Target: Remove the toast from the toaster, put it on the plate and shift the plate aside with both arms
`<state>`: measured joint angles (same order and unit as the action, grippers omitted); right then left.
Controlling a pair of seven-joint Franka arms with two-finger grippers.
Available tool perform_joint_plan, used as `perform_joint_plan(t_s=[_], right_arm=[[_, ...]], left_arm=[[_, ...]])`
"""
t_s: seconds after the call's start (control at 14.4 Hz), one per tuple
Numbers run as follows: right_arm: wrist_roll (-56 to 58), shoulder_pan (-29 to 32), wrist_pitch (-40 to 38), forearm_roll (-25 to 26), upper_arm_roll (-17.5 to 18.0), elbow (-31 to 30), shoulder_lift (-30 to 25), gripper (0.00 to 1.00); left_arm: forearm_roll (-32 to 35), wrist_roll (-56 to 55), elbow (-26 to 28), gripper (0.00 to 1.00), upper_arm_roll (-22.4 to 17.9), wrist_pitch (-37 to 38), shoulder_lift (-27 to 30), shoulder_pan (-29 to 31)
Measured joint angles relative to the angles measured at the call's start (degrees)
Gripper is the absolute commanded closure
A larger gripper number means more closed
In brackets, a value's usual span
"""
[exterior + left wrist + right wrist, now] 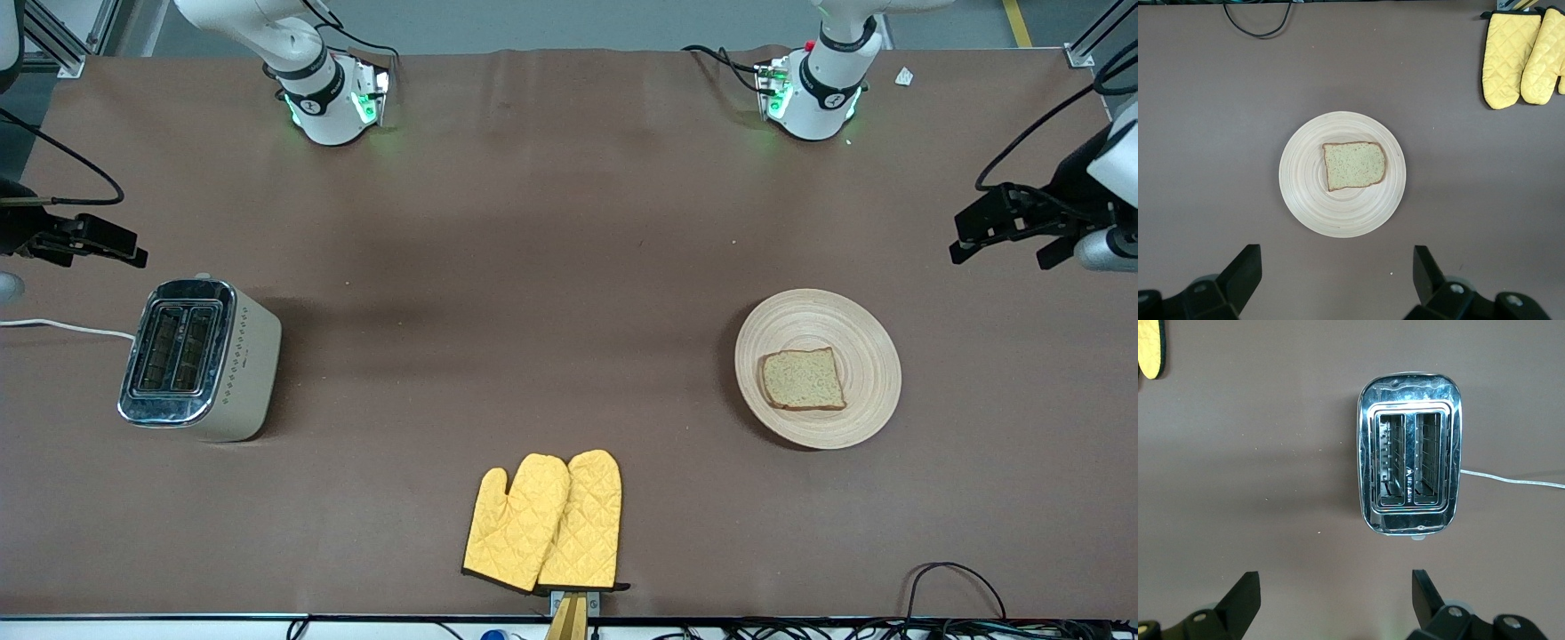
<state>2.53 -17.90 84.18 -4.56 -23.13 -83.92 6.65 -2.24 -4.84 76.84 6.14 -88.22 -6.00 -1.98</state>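
Note:
The toast lies flat on the plate, toward the left arm's end of the table. In the left wrist view the toast sits near the middle of the plate. My left gripper hangs open and empty over the table at the left arm's end, apart from the plate; its own view shows it spread wide. My right gripper hangs open and empty over the table at the right arm's end, above and beside the toaster; its own view shows it open.
The toaster has two empty slots, and a white cord runs off the table's end. Two yellow oven mitts lie at the table edge nearest the front camera, also in the left wrist view. Black cables lie along that edge.

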Motion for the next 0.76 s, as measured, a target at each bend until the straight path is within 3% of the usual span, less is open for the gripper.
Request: perform_joint_plan(t_s=[0.14,0.28,0.76], right_arm=[[0.0,0.0,-0.01,0.0,0.0,0.0,0.0,0.0],[0.0,0.01,-0.01,0.0,-0.01,0.0,0.0,0.0],[0.0,0.02,-0.02,0.0,-0.01,0.0,0.0,0.0]], left_arm=[[0.0,0.5,7.73,0.0,0.0,-4.14,4.65,0.0],[0.01,2.02,12.17,0.0,0.0,-5.74,7.69,0.0],[0.87,6.87,13.65,0.0,-0.58,-7.22,8.71,0.12]])
